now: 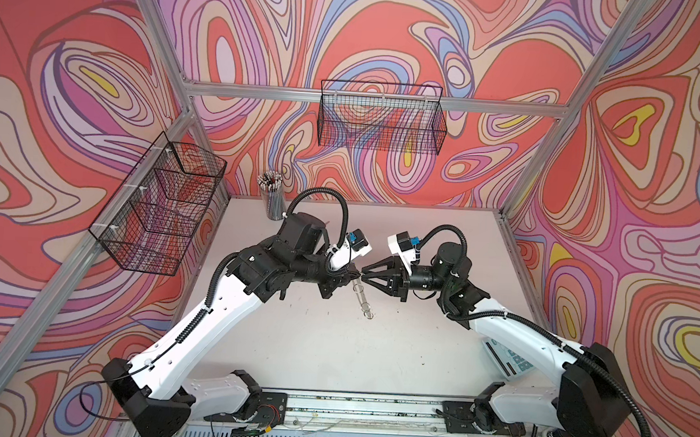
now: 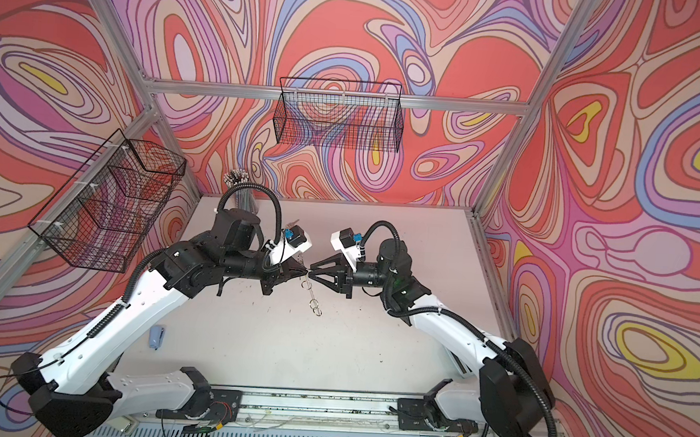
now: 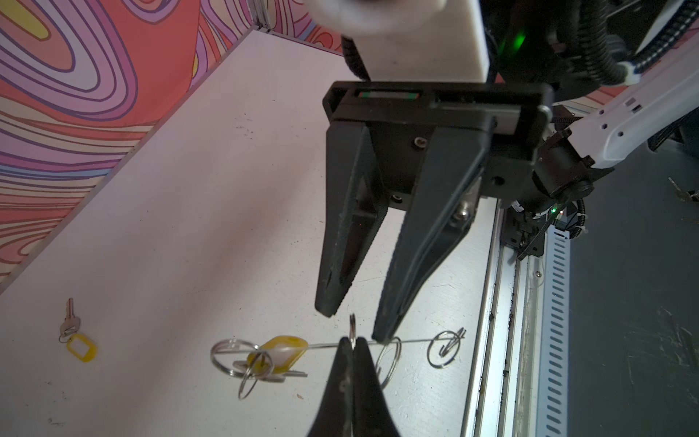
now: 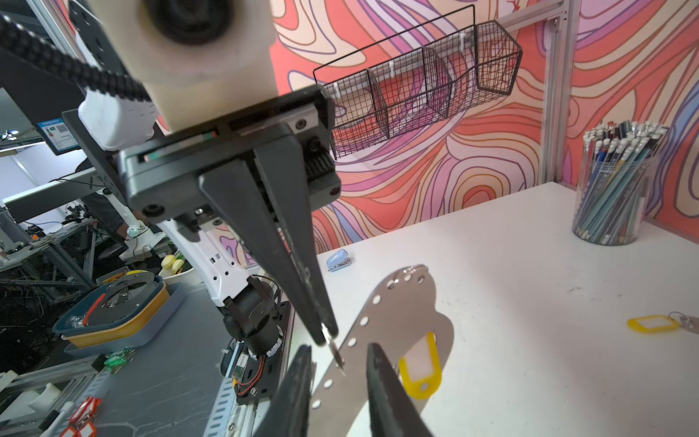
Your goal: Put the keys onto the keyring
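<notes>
Grey keyring (image 4: 401,314) aloft (on edge), yellow-tagged key (image 3: 281,350) hanging, second key (image 3: 72,324) lying apart

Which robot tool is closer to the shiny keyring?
Left. The left tool is shut on a small ring of the keyring, which hangs from it. The right tool faces it, fingers apart, straddling that small ring; whether it touches is unclear.

Left gripper (image 4: 328,336) pinching keyring (image 4: 401,306), right gripper (image 4: 337,350) jaws apart astride its small ring, yellow tag (image 4: 420,372) behind cut-out (second tag (image 4: 650,323) on bench (image 4: 529,265))
</notes>
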`<action>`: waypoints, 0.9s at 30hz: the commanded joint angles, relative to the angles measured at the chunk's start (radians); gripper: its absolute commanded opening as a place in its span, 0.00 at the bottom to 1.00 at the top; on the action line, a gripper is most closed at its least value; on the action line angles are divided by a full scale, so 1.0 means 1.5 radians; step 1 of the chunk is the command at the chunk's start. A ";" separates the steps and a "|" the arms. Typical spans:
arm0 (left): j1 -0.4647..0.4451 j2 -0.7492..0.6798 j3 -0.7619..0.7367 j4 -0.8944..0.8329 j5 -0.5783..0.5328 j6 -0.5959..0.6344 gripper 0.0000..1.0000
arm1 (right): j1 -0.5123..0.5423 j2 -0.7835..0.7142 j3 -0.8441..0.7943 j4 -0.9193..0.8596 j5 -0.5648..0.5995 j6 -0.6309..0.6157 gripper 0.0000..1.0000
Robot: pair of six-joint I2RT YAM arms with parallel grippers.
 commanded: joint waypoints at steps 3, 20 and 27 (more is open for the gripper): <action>-0.002 0.000 0.010 -0.016 0.029 0.011 0.00 | 0.010 0.011 0.023 -0.014 -0.016 -0.021 0.23; -0.002 0.017 0.019 -0.053 0.064 0.026 0.00 | 0.011 -0.010 0.006 0.037 -0.028 -0.003 0.20; -0.002 0.021 0.021 -0.054 0.069 0.024 0.00 | 0.011 -0.016 -0.003 0.059 -0.037 0.008 0.17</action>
